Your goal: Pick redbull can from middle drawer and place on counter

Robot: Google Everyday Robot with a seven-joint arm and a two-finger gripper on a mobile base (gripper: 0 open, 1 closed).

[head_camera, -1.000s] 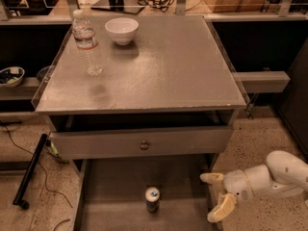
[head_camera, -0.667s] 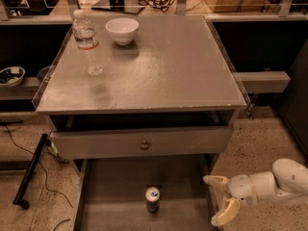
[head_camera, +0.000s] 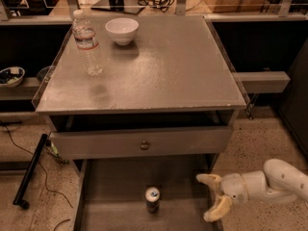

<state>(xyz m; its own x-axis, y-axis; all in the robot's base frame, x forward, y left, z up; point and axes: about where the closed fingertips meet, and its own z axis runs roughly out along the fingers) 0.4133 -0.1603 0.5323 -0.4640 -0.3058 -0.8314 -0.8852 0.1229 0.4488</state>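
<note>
one redbull can [head_camera: 152, 199] stands upright on the floor of the middle drawer [head_camera: 115, 184], near the drawer's centre and apart from its thin side walls. two drawers show: this wide one, pulled far out with a flat grey-brown floor, and above it one drawer front [head_camera: 96, 144] carrying a single small round knob [head_camera: 144, 145]. on the counter [head_camera: 168, 76] there are two things, one clear water bottle [head_camera: 88, 44] with a red-banded label, standing upright near the back left, and one white bowl [head_camera: 121, 30] just to its right at the back edge; they stand apart. the can is small and slim, with a silver top facing the camera and a dark body, and it is much shorter than the bottle. nothing touches it. one white arm [head_camera: 276, 182] reaches in from the lower right edge, lying low and roughly level and pointing left towards the drawer. the gripper [head_camera: 212, 195] sits at the drawer's right side, to the right of the can and clear of it, at about the can's height in the view. its two pale yellowish fingers [head_camera: 217, 210] are spread wide, one above and one below, with only air between them.
</note>
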